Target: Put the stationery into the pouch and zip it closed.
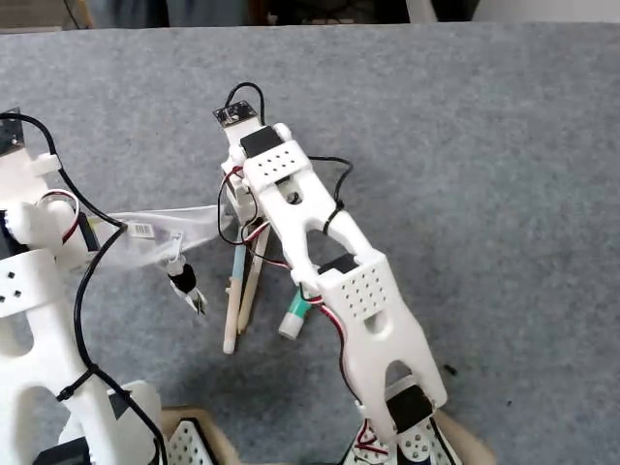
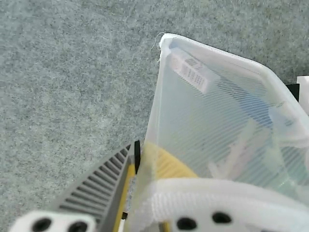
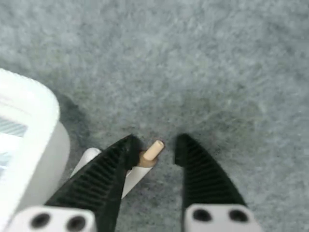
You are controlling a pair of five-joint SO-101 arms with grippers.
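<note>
The grey table [image 1: 484, 145] lies all round me. In the high view my right arm [image 1: 320, 242] stretches from the lower middle of the frame up towards the centre and covers the upper ends of the stationery beneath it. My left arm [image 1: 39, 291] takes the left edge.

The stationery lies just below the centre of the high view. Two slim pale sticks [image 1: 232, 310] (pencils, by the look of them) lie side by side. A teal tube with a white end is just to their right, partly under my right arm.

My right gripper [image 3: 157, 141] stands open above the table. A wooden stick end [image 3: 152, 150] sits between the jaws, close against one finger and apart from the other, so it is not pinched.

The translucent pouch [image 2: 217, 121] lies centre-left in the high view. One edge is clamped in my left gripper [image 2: 139, 162] and the far end is near the sticks. A small black-and-white pull [image 1: 186, 286] dangles from it. Through its mesh wall I see pale and blue shapes, and I cannot tell whether they lie inside it or behind it.
</note>
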